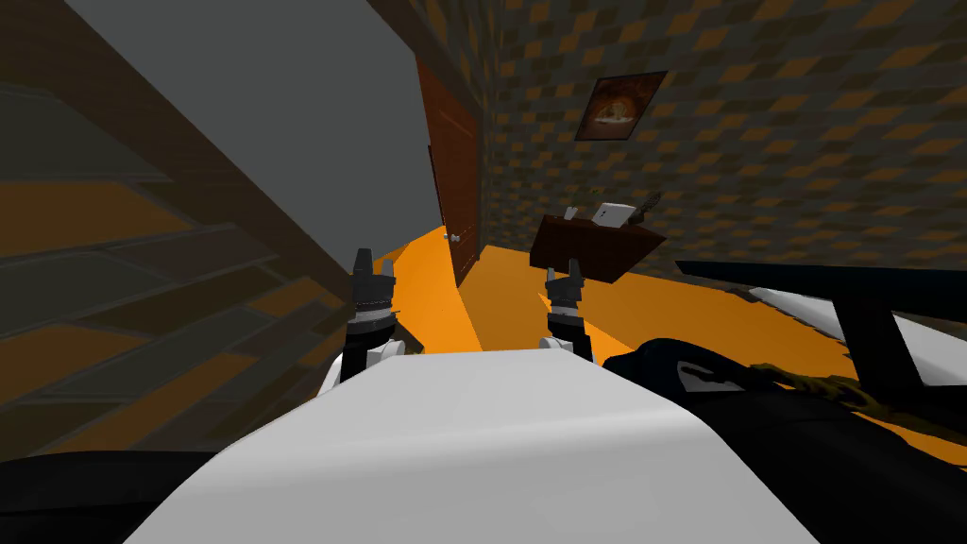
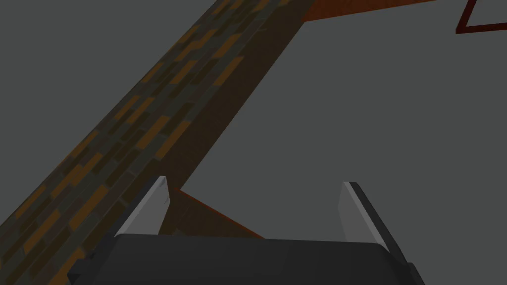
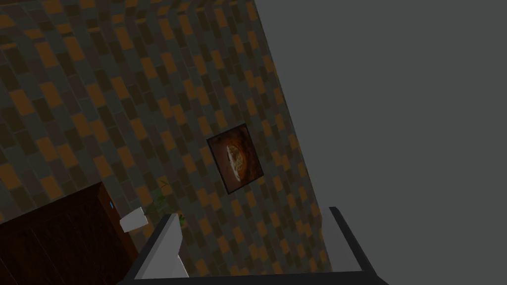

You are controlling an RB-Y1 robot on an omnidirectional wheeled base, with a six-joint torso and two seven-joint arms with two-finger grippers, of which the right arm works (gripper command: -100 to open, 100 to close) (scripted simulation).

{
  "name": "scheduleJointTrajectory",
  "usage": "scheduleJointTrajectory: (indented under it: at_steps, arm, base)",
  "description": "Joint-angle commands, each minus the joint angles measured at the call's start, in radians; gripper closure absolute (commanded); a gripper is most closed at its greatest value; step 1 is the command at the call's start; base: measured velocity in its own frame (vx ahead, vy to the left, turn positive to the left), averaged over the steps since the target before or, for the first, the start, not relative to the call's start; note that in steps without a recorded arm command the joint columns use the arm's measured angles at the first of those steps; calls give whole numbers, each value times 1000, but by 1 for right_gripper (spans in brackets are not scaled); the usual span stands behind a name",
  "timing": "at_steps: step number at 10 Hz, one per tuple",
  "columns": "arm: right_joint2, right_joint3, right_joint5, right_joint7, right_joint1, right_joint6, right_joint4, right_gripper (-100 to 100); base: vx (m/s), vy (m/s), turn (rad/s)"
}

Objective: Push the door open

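Head view: door (image 1: 453, 161) is reddish-brown and panelled, dead ahead in the corner where the grey wall (image 1: 283, 113) meets the patterned brick wall (image 1: 755, 142). It has a pale knob (image 1: 455, 237) low on its near edge. We can't tell from this angle whether it's shut or ajar. Our left pincer (image 1: 374, 263) and right pincer (image 1: 563, 271) both sit low in front of us over the orange floor (image 1: 434, 302), well apart from the door and touching nothing. Left wrist view: left pincer (image 2: 253, 198) is wide open, fingers (image 2: 151, 210) spread, nothing between them; beyond is a flat grey surface and a strip of patterned wall. Right wrist view: right pincer (image 3: 255, 232) is wide open too, empty. Back in the head view, right of the door a dark brown counter (image 1: 590, 250) stands against the patterned wall with a white box (image 1: 614, 216) on top, and a framed picture (image 1: 620, 106) hangs above it. Patterned brick wall runs along our left side, and a black-framed piece of furniture (image 1: 873, 335) with white surfaces is on our right.
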Motion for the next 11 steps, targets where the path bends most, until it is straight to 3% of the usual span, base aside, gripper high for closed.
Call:
scheduleJointTrajectory:
  at_steps: [1, 11]
  arm:
    - [-17, 9, -10, -23, -12, -10, 32, -100]
    - [-79, 65, -66, -156, -86, -67, 222, -100]
  base:
    - [102, -17, 175]
    - [154, -48, 143]
